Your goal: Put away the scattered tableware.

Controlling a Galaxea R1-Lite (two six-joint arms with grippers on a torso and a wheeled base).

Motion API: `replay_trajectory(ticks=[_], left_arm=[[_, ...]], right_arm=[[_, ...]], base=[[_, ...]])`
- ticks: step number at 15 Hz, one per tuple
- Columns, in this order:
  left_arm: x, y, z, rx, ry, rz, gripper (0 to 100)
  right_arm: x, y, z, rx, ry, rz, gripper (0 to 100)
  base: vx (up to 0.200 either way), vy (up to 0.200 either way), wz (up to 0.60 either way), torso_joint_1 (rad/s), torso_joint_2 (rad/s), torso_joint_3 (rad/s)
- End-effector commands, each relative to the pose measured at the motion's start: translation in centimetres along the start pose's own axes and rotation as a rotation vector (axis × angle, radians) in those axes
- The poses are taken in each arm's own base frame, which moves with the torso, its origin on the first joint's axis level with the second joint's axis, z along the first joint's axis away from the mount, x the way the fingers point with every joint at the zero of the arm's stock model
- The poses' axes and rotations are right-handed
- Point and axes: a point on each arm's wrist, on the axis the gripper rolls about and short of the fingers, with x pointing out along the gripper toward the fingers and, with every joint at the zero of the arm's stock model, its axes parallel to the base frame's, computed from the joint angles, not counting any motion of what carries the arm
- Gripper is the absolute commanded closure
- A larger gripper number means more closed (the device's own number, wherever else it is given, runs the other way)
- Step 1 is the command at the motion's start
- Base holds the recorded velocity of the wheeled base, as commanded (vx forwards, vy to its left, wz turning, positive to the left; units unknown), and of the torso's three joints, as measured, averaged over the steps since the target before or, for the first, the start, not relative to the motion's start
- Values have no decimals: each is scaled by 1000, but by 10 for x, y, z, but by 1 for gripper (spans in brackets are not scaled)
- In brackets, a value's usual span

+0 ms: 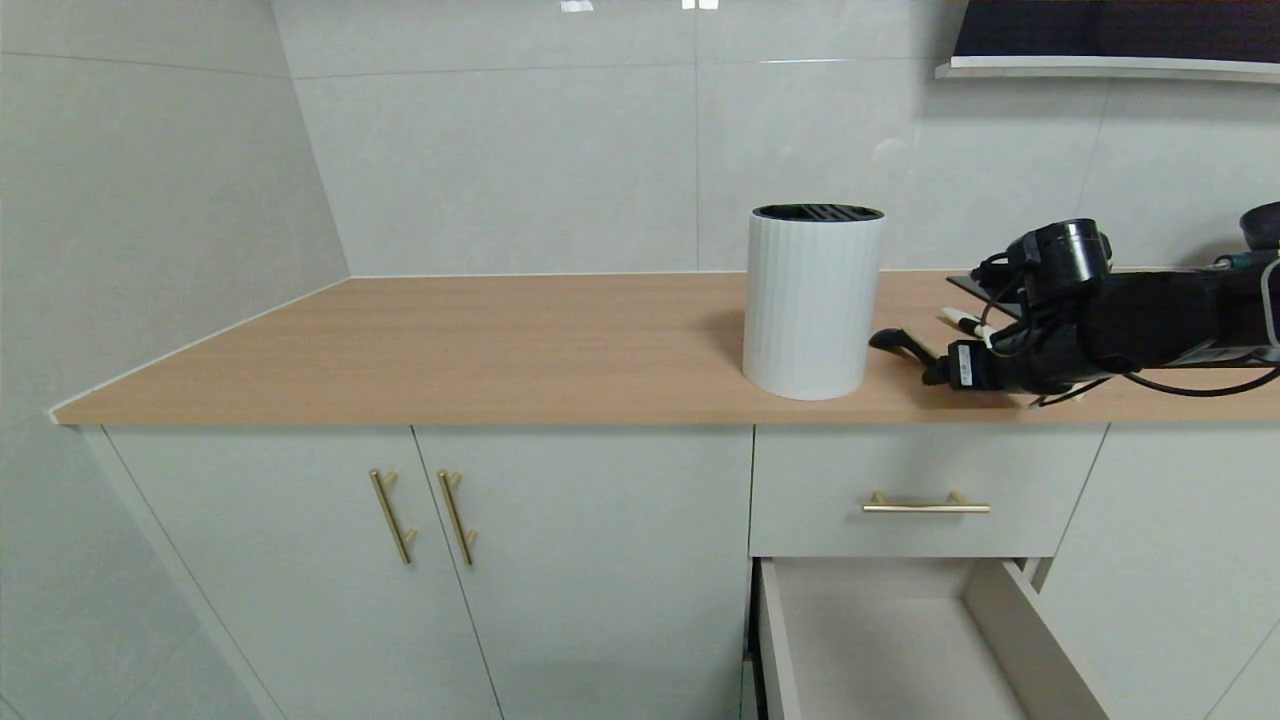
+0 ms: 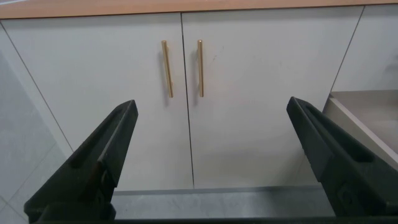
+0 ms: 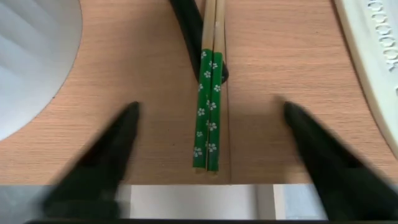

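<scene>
Two chopsticks [image 3: 210, 118], green flowered ends, lie together on the table [image 3: 280, 93] over a black utensil [image 3: 186, 25], near the white ribbed holder [image 1: 812, 300] | right hand [image 3: 210, 158] spread wide, fingers either side of chopsticks | left hand [image 2: 214, 155] spread wide, facing cabinet doors [image 2: 124, 124]

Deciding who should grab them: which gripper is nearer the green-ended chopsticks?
Right. The right gripper sits open around the chopsticks; the left gripper faces the cabinet doors below the counter.
</scene>
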Motion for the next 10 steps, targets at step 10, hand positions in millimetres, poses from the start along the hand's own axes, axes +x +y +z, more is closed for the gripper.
replay_trajectory(ticks=[10], left_arm=[[0,0,0,0,1,0,0]], right_arm=[[-16,-3,5,10,-24,-11,100]], base=[[0,0,0,0,0,0]])
